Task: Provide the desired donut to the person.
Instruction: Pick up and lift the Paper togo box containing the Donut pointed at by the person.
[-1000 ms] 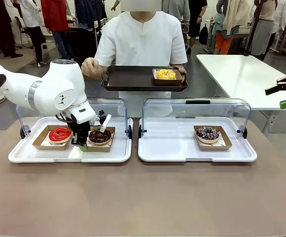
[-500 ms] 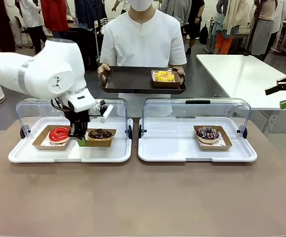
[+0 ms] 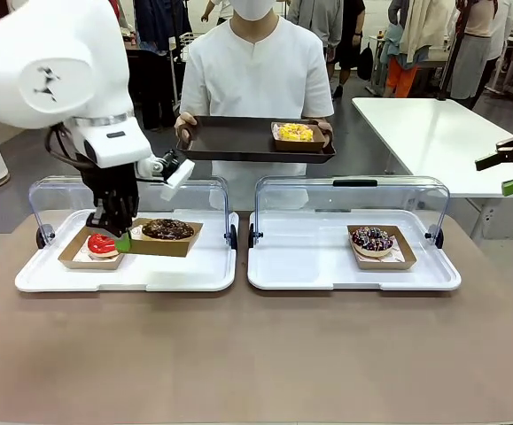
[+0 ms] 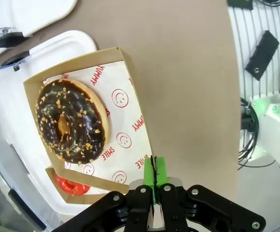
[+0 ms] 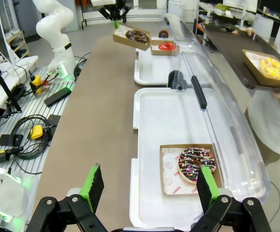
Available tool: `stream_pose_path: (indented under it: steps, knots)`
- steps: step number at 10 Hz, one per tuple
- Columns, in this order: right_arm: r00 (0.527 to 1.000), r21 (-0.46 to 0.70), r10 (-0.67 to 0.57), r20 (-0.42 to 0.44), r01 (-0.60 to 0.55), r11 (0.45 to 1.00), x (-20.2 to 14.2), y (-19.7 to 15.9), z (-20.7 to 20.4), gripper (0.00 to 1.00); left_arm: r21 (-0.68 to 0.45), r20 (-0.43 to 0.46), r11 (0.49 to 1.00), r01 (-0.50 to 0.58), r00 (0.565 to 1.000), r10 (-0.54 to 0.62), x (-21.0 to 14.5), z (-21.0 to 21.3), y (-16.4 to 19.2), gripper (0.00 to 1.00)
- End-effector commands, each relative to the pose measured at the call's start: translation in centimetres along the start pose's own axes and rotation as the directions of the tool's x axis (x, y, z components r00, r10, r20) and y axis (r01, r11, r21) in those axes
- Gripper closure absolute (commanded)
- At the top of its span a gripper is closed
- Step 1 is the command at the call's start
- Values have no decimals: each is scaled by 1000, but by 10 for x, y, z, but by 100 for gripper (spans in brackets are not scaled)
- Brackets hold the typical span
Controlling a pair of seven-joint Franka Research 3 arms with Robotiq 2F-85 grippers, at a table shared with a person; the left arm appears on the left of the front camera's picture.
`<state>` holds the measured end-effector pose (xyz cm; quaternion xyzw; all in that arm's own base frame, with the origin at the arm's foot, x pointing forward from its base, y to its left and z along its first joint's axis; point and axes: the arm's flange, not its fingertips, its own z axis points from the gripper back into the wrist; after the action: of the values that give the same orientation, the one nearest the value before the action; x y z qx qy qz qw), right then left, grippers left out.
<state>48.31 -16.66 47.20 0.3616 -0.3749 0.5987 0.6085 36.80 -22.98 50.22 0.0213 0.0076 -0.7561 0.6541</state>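
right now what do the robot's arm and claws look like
The left arm is white and rounded, with a grey joint ring, a small black mark and black cables at the wrist. The left claw and right claw are black with green pads.

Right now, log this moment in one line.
left pincer: shut on brown cardboard tray, chocolate donut aloft | right pincer: open | person: holds dark serving tray

The left gripper [image 3: 121, 241] has raised the chocolate donut's box [image 3: 173, 245] above its tray [image 3: 194, 271].

Red donut [image 3: 98, 245] partly hidden behind left gripper [image 3: 121, 241]; person's [image 3: 256, 75] head cut off.
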Motion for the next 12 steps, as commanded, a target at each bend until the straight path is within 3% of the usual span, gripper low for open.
stream_pose_path:
  steps: [1,5,12]
  knots:
    - [1000,-5,-5,9,5,1000,1,-2,0,0,-10,22,1000,7,1000,-7,-6,20,-12,100]
    - [1000,-5,-5,9,5,1000,1,-2,0,0,71,-44,997,-12,999,15,3,67,-30,100]
    - [1000,-5,-5,9,5,1000,1,-2,0,0,69,-36,997,15,999,-13,0,71,-27,100]
